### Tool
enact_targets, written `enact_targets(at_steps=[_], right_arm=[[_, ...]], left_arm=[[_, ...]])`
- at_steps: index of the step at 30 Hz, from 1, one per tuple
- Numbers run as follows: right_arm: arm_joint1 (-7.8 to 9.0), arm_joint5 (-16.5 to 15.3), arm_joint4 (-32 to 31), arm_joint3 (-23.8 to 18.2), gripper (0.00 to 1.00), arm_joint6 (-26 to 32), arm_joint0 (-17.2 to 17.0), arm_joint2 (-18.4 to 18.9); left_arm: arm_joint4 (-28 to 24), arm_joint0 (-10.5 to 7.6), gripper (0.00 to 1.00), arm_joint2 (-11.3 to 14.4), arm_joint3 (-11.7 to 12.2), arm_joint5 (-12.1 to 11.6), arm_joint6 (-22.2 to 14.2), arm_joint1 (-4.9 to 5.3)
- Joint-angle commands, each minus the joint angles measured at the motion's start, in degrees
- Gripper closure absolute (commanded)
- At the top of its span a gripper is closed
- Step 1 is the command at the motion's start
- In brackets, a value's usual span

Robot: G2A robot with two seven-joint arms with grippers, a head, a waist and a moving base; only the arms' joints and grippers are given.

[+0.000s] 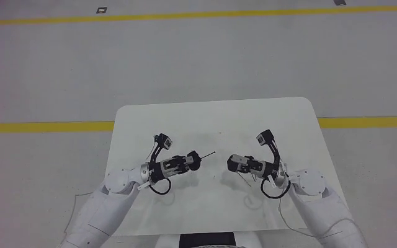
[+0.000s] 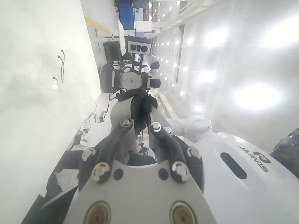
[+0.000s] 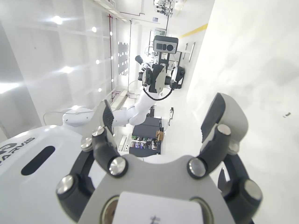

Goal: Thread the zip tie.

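My left end effector grips a black zip tie tightly over the white table, its tail pointing toward my right end effector, which is spread wide. Spare ties lie on the table.

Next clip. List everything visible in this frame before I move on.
zip tie: one, black, clamped in the left gripper, tip sticking out toward the right gripper.
thin strips: apparently three, dark, lying on the table; possibly more zip ties, too thin to tell.
table: one, white, under both arms.
floor lines: two, yellow, on the grey floor beyond the table.
left gripper: one, shut on the zip tie, above the table.
right gripper: one, open and empty, facing the left gripper.
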Motion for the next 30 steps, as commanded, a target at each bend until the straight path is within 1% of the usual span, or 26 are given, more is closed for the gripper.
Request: enact_targets(at_steps=[1,3,4,5,6,7,8,10,11,13,14,18,20,21,23,30], right_arm=[[0.00,0.0,0.0,0.0,0.00,0.1,0.0,0.0],[0.00,0.0,0.0,0.0,0.00,0.1,0.0,0.0],[0.00,0.0,0.0,0.0,0.00,0.1,0.0,0.0],[0.00,0.2,0.0,0.1,0.00,-0.1,0.0,-0.1],[0.01,0.6,0.1,0.2,0.00,0.9,0.2,-0.5],[-0.03,0.0,1.9,0.3,0.00,2.7,0.7,-1.0],[-0.12,0.0,6.9,2.3,0.00,6.5,1.4,-1.5],[-0.15,0.0,10.6,6.3,0.00,13.2,4.2,-2.2],[-0.20,0.0,11.1,8.2,0.00,15.2,5.3,-2.6],[-0.36,0.0,12.0,10.4,0.00,18.0,7.3,-3.4],[-0.45,0.0,12.3,11.8,0.00,20.2,8.3,-4.1],[-0.62,0.0,10.9,15.3,0.00,24.0,11.3,-5.9],[-0.74,0.0,10.2,16.0,0.00,24.4,12.3,-7.3],[-0.79,0.0,10.0,16.1,0.00,24.4,13.0,-8.8],[-0.79,0.0,10.0,16.1,0.00,24.4,13.0,-8.8],[-0.79,0.0,10.0,16.1,0.00,24.4,13.0,-8.8]], left_arm=[[0.0,0.01,1.00,0.0,0.0,0.0,0.0,0.00],[0.0,0.01,1.00,0.0,0.0,0.0,0.0,0.00],[-0.1,0.03,1.00,0.2,0.1,0.5,0.5,-0.03],[-0.2,-0.19,1.00,0.6,0.5,1.6,0.4,-0.04],[1.1,-0.77,1.00,0.6,1.1,2.2,0.1,0.05],[2.3,-1.15,1.00,0.7,1.6,2.5,-0.1,0.14],[2.5,-1.37,1.00,1.1,2.1,3.2,-1.6,0.22],[2.9,-2.03,1.00,1.0,3.3,3.6,-4.3,0.50],[3.5,-2.25,1.00,0.9,4.0,3.7,-5.4,0.64],[3.3,-2.52,1.00,0.8,4.9,3.6,-7.0,0.84],[3.0,-2.67,1.00,0.8,5.2,3.6,-8.4,0.96],[2.3,-3.16,1.00,1.1,6.1,3.3,-12.2,1.28],[1.2,-3.34,1.00,1.5,6.4,3.4,-13.0,1.30],[1.1,-3.54,1.00,2.1,6.4,3.3,-13.7,1.28],[2.0,-3.92,1.00,2.4,6.5,2.6,-13.3,1.27],[2.0,-3.92,1.00,2.4,6.5,2.6,-13.3,1.27]])
